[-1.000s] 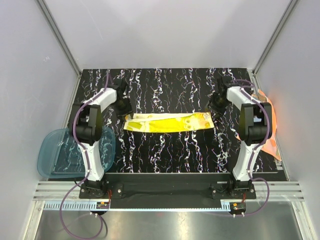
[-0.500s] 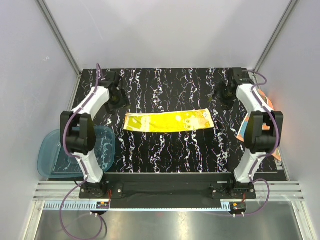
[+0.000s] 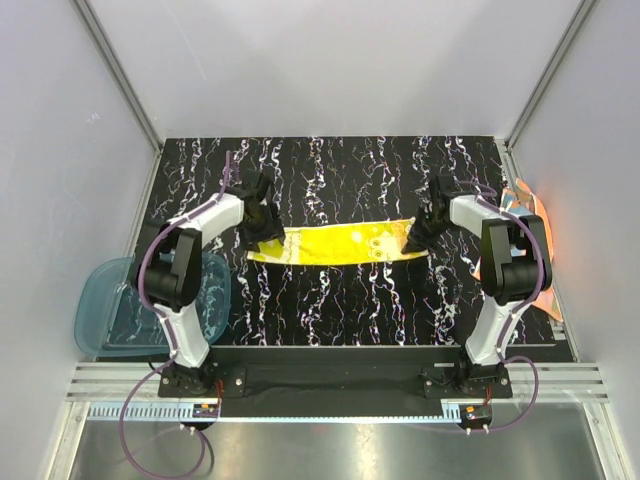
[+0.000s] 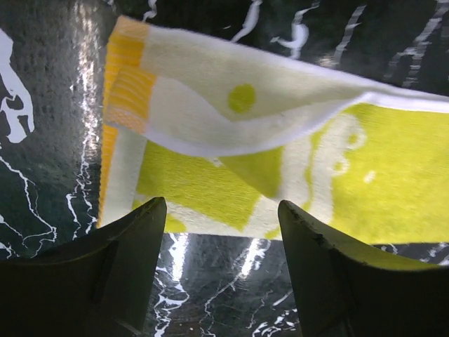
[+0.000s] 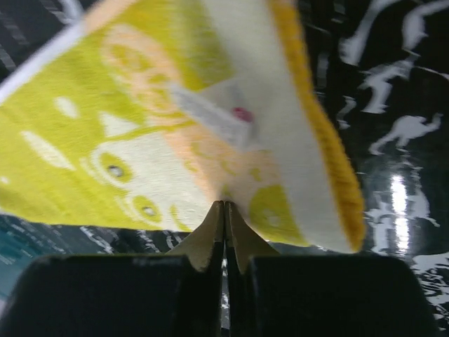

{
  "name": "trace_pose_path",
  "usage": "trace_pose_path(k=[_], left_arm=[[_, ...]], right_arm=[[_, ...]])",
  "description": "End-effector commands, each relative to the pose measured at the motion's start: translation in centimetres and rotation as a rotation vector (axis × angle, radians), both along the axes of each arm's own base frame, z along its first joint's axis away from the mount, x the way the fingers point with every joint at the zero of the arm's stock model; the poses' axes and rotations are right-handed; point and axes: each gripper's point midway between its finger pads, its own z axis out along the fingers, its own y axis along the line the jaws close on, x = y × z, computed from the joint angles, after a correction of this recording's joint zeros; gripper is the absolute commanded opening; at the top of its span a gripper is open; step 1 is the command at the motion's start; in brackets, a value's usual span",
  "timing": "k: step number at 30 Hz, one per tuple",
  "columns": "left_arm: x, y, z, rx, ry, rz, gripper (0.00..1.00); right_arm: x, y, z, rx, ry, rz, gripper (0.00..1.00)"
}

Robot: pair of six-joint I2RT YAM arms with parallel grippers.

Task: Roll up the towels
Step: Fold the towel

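Left claw (image 4: 222, 210): fingers apart, nothing held; towel (image 4: 365, 175) end lies just ahead of the tips, corner folded over. Right claw (image 5: 224, 206): fingers together, empty, just over the towel's other end at its near edge.

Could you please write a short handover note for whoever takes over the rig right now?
Left tool: open, at the near edge of the yellow towel's left end, gripping nothing.
Right tool: shut, holding nothing, just over the towel's right end.
The yellow towel lies as a long strip in the middle of the table, with a flap turned over at its left end. An orange towel lies at the right edge and a blue bin at the left.
Done: nothing rolled yet. Left: roll both towels.
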Motion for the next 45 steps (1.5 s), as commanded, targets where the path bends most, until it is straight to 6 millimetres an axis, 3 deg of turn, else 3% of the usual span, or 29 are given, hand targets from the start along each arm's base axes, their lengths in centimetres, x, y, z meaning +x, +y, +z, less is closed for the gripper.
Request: trace_pose_path(k=[1, 4, 6, 11, 17, 20, 22, 24, 28, 30, 32, 33, 34, 35, 36, 42, 45], left_arm=[[-0.8, 1.1, -1.9, 0.037, 0.039, 0.051, 0.70], [-2.5, 3.3, -3.0, 0.134, 0.075, 0.110, 0.70], [-2.9, 4.4, -2.4, 0.162, 0.052, 0.142, 0.71], [-5.7, 7.0, -2.1, 0.231, 0.073, 0.221, 0.71], [-6.1, 8.6, 0.7, 0.284, 0.003, 0.297, 0.72], [-5.3, 7.9, 3.1, 0.277, -0.045, 0.275, 0.71], [-4.1, 6.3, 5.1, 0.265, -0.106, 0.236, 0.71], [-3.5, 4.1, 5.8, 0.233, -0.138, 0.179, 0.71], [-1.4, -0.6, 5.3, 0.121, -0.160, 0.061, 0.70], [-0.7, -2.9, 4.9, 0.063, -0.166, 0.012, 0.70], [0.2, -4.1, 3.7, 0.037, -0.158, -0.007, 0.70], [0.3, -4.6, 3.3, 0.019, -0.145, -0.015, 0.69], [0.6, -4.9, 2.3, 0.020, -0.129, -0.020, 0.69], [0.9, -5.1, 2.1, 0.020, -0.127, -0.022, 0.70], [1.0, -5.2, 1.6, 0.022, -0.116, -0.032, 0.69], [1.5, -4.2, -2.6, 0.073, -0.030, -0.042, 0.70], [2.0, -2.9, -3.8, 0.090, -0.014, -0.030, 0.70]], right_arm=[[-0.6, -2.1, -1.5, -0.054, 0.016, -0.055, 0.03], [-1.8, -3.6, -2.6, -0.082, 0.035, -0.112, 0.04], [-2.6, -4.3, -3.0, -0.110, 0.040, -0.142, 0.05], [-3.7, -4.4, -2.0, -0.102, 0.031, -0.188, 0.05], [-4.1, -5.2, 0.0, -0.138, -0.018, -0.211, 0.11], [-4.0, -5.1, 1.6, -0.129, -0.051, -0.203, 0.28], [-3.9, -4.8, 3.3, -0.109, -0.092, -0.192, 0.42], [-3.6, -4.6, 4.9, -0.094, -0.125, -0.185, 0.47], [-2.6, -3.9, 8.3, -0.049, -0.236, -0.159, 0.42], [-1.6, -3.1, 9.3, -0.004, -0.271, -0.137, 0.32], [-0.4, -2.7, 9.1, 0.009, -0.265, -0.112, 0.25], [-0.1, -2.7, 7.5, 0.001, -0.217, -0.102, 0.23], [1.0, -2.7, 7.8, 0.000, -0.222, -0.096, 0.20], [1.3, -2.7, 7.0, -0.012, -0.200, -0.087, 0.18], [1.2, -2.9, 5.0, -0.030, -0.135, -0.075, 0.15], [2.1, -4.1, -0.1, -0.103, 0.002, -0.083, 0.13], [2.4, -4.2, -1.5, -0.113, 0.032, -0.080, 0.13]])
